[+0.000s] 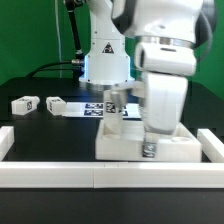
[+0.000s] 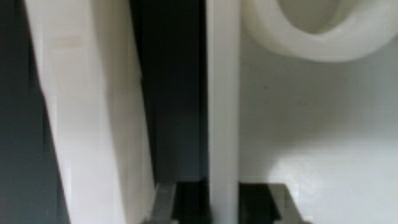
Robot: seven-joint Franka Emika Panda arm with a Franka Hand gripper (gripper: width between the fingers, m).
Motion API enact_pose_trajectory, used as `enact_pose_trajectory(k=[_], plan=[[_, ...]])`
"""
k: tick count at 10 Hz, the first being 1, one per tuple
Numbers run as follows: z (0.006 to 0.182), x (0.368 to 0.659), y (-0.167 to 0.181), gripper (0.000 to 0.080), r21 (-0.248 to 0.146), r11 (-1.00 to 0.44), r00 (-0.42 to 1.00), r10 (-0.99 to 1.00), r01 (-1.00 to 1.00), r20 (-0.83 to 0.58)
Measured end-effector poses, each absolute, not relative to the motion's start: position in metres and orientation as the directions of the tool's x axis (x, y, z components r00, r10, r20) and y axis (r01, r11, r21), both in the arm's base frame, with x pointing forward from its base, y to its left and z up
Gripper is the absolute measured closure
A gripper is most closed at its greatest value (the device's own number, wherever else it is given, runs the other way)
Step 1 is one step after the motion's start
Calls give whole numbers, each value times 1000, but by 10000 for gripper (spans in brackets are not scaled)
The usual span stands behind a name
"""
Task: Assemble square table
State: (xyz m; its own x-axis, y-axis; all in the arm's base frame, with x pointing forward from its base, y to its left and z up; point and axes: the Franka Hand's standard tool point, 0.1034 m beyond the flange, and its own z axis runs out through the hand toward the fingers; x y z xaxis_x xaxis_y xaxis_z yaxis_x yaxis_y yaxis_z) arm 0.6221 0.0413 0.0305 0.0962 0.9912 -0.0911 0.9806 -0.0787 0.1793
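Observation:
The square table top (image 1: 120, 142) is a white tray-like piece held just short of the front border rail (image 1: 90, 176). My gripper (image 1: 150, 150) reaches down onto the middle of its front rim, largely hidden by the wrist. In the wrist view the dark fingers (image 2: 187, 203) stand on either side of the top's thin raised rim (image 2: 221, 100), and my gripper (image 2: 222, 197) is shut on it. A round corner socket (image 2: 311, 35) shows on the top's inner face (image 2: 320, 130). Two small white tagged leg blocks (image 1: 25, 103) (image 1: 56, 103) lie apart at the exterior view's left.
The marker board (image 1: 100, 109) lies flat behind the table top, near the robot's base (image 1: 105, 65). White border rails stand at the exterior view's left (image 1: 5, 140) and right (image 1: 211, 146). In the wrist view a rail (image 2: 89, 120) runs close beside the gripped rim.

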Motion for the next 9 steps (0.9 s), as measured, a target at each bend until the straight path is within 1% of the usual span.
enact_pose_trajectory(k=[1,3,6,7,9], plan=[[27,633,57,735,192,-94,111,990,977,-82],[27,634,64,732,159,-91,109,988,983,-110],[29,636,65,732,160,-75,95,987,984,-126],[29,636,64,561,160,-75,96,987,984,-126],[28,635,63,285,159,-76,97,987,984,-126]])
